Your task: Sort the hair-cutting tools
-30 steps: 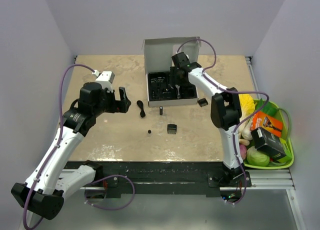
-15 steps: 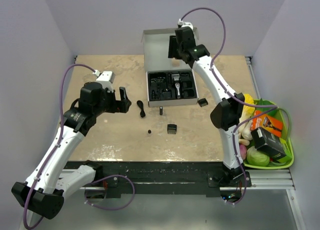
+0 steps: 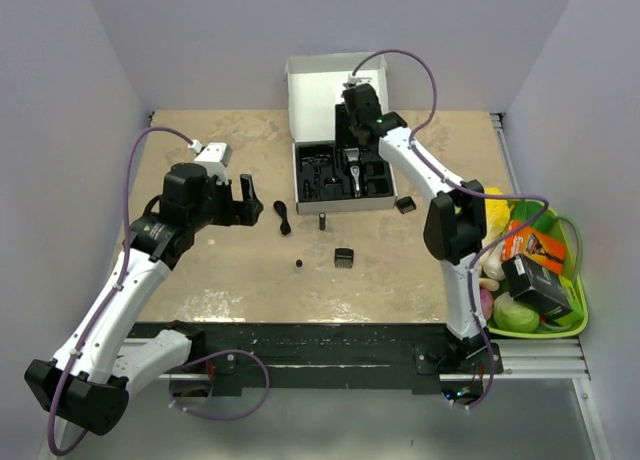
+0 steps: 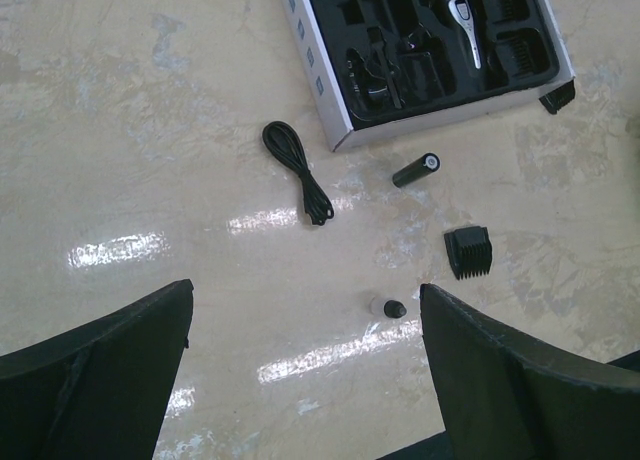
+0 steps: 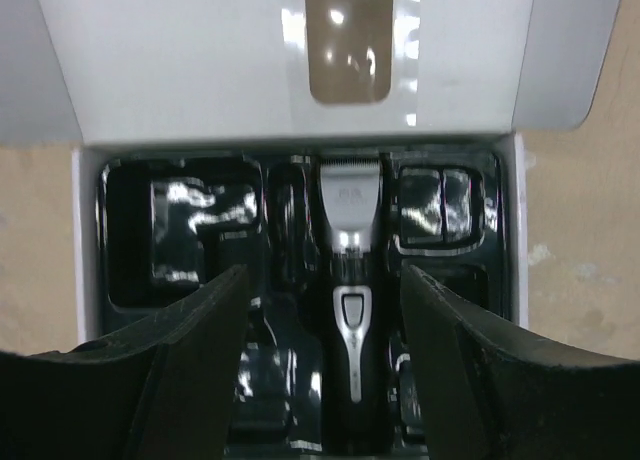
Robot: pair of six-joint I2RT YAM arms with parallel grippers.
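Judgement: the black-and-silver electric hair clipper [image 5: 345,280], seated in its black plastic tray [image 5: 180,250], looks rigid, slick and weighty; pinch its flanks mid-body. Right claw [image 5: 325,315] hangs spread above it; left claw [image 4: 305,300] is likewise spread.

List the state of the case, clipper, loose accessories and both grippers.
Case: open, lid upright.
Clipper: lying in the case tray.
Cord: bundled, loose on table.
Cylinder: standing upright, on table.
Comb guard: loose on table.
Round bit: loose on table.
Left gripper: open, empty.
Right gripper: open, empty, above clipper.
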